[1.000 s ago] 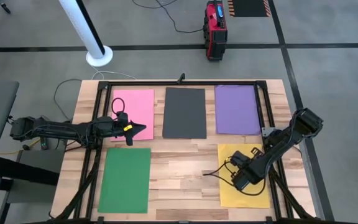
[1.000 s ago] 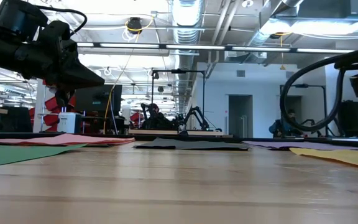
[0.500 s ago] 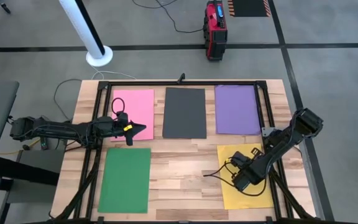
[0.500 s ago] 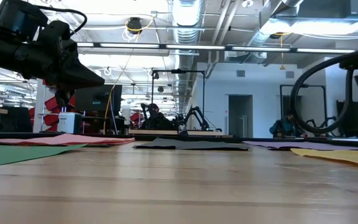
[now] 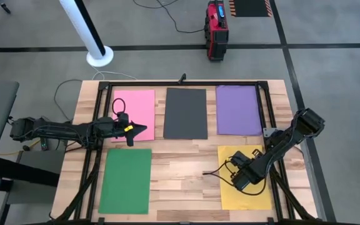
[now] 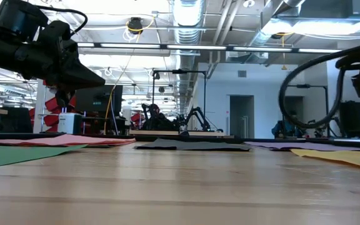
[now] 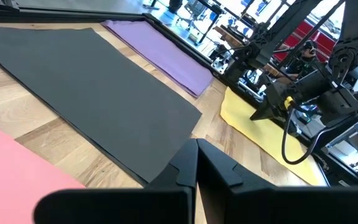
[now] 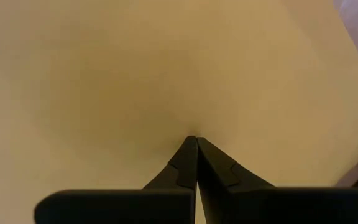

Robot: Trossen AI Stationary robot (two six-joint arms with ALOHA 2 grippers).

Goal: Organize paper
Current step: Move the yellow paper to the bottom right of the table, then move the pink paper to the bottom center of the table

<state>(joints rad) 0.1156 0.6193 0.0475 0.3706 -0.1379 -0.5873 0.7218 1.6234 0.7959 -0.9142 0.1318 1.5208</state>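
Observation:
Five sheets of paper lie flat on the wooden table: pink (image 5: 134,112), dark grey (image 5: 185,113) and purple (image 5: 238,110) in a far row, green (image 5: 126,180) near left, yellow (image 5: 255,200) near right. My left gripper (image 5: 144,129) is shut and hovers well above the pink sheet's near right corner, its tips (image 7: 196,144) pointing toward the dark grey sheet (image 7: 92,81). My right gripper (image 5: 237,178) is shut and points down at the middle of the yellow sheet (image 8: 104,74), its tips (image 8: 191,140) close over it. My right gripper's shut fingertips (image 8: 185,155) point down at the yellow sheet's middle part (image 8: 191,127). I cannot tell whether they touch it. The sheet lies flat on the table.
A black metal frame (image 5: 180,83) runs around the table's far and side edges. A black cable (image 5: 214,172) loops from my right arm over the bare wood between the green and yellow sheets. Bare wood shows at the near middle (image 5: 186,181).
My right gripper has edged a little toward the table's left over the yellow sheet, and its cable loop has swung along with it.

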